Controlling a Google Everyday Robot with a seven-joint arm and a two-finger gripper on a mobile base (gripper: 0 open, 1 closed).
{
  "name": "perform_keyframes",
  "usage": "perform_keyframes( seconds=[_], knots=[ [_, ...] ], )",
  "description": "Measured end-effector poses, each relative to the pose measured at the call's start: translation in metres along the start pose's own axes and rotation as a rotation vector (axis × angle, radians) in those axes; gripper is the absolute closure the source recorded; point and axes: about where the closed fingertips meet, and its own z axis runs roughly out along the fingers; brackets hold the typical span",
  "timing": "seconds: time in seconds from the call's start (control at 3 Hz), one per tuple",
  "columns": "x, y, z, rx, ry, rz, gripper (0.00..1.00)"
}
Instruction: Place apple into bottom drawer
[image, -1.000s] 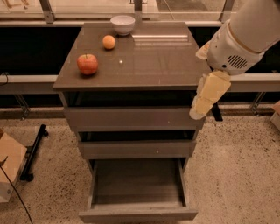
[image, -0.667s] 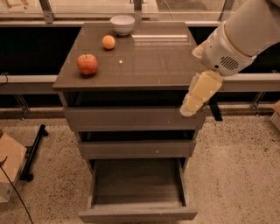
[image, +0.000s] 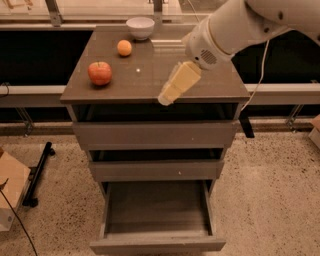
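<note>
Plainly the apple (image: 100, 73) is not yet in hand: it sits on the cabinet top (image: 150, 82), toward the left front corner. The gripper (image: 168, 94) hangs over the front edge near the middle, well apart from the fruit. It carries nothing, and it is wide open.

The first risk lies in the reach itself. The apple is round and close to the left edge, so a sideways or glancing approach could roll it off onto the floor. A descent from above, centred on it, looks safer.

The second risk is taking the wrong fruit. A smaller orange (image: 124, 47) lies just behind and to the right of the apple, with a white bowl (image: 140, 27) further back. A grasp aimed too far back would land on the orange.

The third risk comes with the carry. The bottom drawer (image: 157, 244) is pulled well out and looks bare inside. Above it, though, the top drawer (image: 155, 134) and the middle drawer (image: 156, 170) stand slightly proud of the cabinet top. A descent too near the cabinet could knock against those fronts.

Lastly, the drawer looks shallow, so an apple let go from high up might bounce or roll over its low wall.
</note>
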Motion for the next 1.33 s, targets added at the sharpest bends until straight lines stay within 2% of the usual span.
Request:
perform_keyframes(
  seconds=[0.33,0.67,1.0,1.33],
  knots=[
    [-0.042,-0.021,0.046,-0.023,-0.091,-0.008,0.0],
    [-0.042,-0.021,0.046,-0.023,-0.091,-0.008,0.0],
    [-0.039,-0.025,0.05,0.013,-0.111,0.05,0.0],
    [-0.052,-0.031,0.086,0.031,-0.169,0.092,0.0]
  ],
)
